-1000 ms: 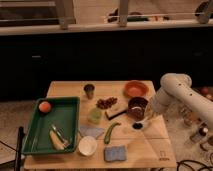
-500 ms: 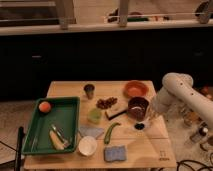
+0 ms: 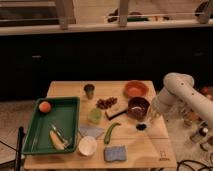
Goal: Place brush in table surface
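Gripper hangs low over the table surface, at 3 o'clock from the brown bowl. The brush sits right under it; can't tell the grip.

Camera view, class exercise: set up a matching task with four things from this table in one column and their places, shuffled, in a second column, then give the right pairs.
Things:
1. orange fruit
2. gripper
3. blue sponge
4. orange bowl

Places:
A. near the front edge of the table surface, right of the white cup
B. far right part of the tabletop
C. back left corner of the green tray
D. over the table's right side, beside the dark brown bowl

Pairs: 1-C, 2-D, 3-A, 4-B
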